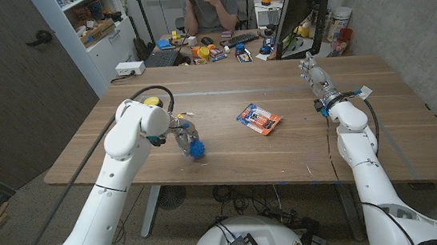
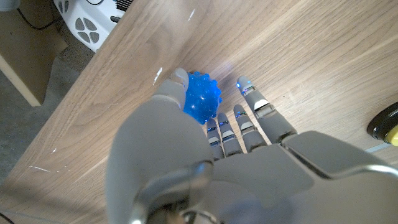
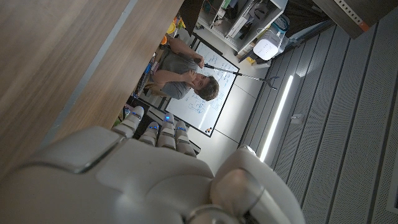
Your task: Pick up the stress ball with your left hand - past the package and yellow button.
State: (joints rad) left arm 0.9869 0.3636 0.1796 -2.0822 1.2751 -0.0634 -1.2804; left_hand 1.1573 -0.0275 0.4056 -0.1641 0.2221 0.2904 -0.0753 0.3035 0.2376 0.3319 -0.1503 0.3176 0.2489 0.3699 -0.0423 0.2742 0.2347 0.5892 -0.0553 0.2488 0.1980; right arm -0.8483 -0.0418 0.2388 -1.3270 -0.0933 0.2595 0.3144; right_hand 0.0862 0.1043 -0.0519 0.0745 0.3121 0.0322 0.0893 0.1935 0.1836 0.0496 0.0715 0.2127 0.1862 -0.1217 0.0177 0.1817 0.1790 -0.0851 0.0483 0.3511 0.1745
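Note:
The blue spiky stress ball [image 1: 197, 149] sits near the table's front edge, left of the middle. My left hand [image 1: 182, 133] reaches down over it. In the left wrist view the stress ball [image 2: 203, 98] lies between my thumb and my fingers [image 2: 249, 112], and the thumb presses on its side. The orange and blue package [image 1: 258, 119] lies flat at the table's middle, to the right of the ball. The yellow button [image 1: 152, 102] on its black base [image 2: 387, 124] peeks out behind my left forearm. My right hand [image 1: 314, 76] stands at the far right with its fingers stretched out, holding nothing.
A person [image 1: 211, 2] sits behind the table at a cluttered desk with a laptop [image 1: 162, 58] and a monitor [image 1: 301, 6]. The table's front edge [image 1: 209, 189] runs close below the ball. A cable [image 1: 147, 91] loops over my left arm.

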